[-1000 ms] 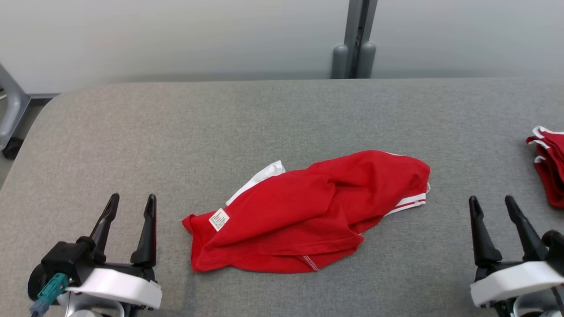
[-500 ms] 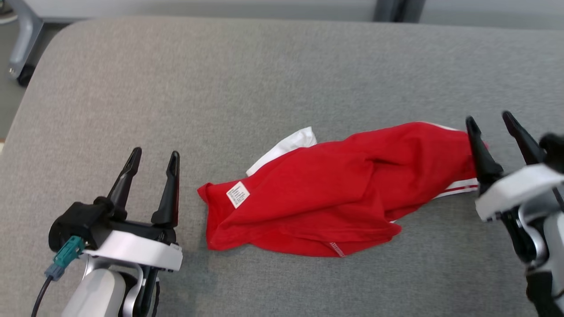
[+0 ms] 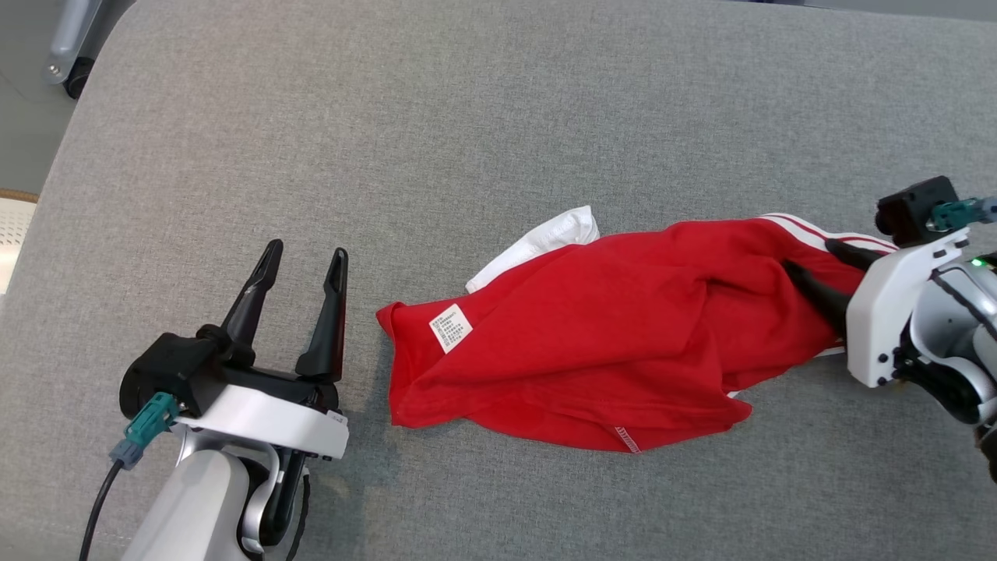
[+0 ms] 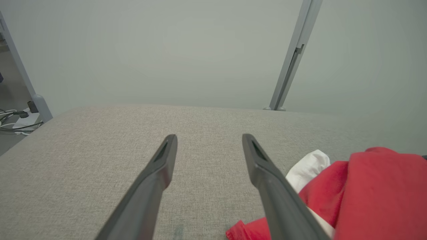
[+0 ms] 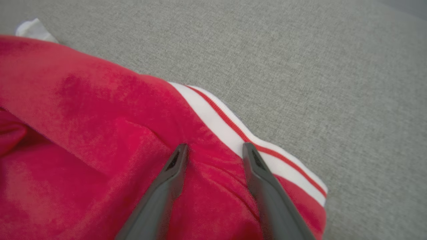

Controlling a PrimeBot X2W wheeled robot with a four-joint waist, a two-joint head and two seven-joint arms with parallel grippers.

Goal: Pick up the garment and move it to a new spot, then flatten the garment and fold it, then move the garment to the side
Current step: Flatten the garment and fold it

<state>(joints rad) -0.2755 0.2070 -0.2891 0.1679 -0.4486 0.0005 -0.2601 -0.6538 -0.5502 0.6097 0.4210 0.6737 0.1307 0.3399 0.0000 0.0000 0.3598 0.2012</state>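
Note:
A crumpled red garment lies on the grey table, with a white label near its left end and a white part sticking out behind. My right gripper reaches in from the right, open, both fingertips resting on the red cloth beside the white-and-red striped cuff. In the right wrist view the gripper has a fold of the garment between its spread fingers. My left gripper stands open just left of the garment, holding nothing. In the left wrist view, garment lies right of gripper.
The table's rounded left edge runs down the left side, with floor and a wheeled grey leg beyond it. In the left wrist view a grey post stands behind the table against a pale wall, and cables lie at far left.
The head camera has tilted down and shifted. My right gripper has swung in from the garment's right and come down onto its striped end. The left gripper stays open beside the garment.

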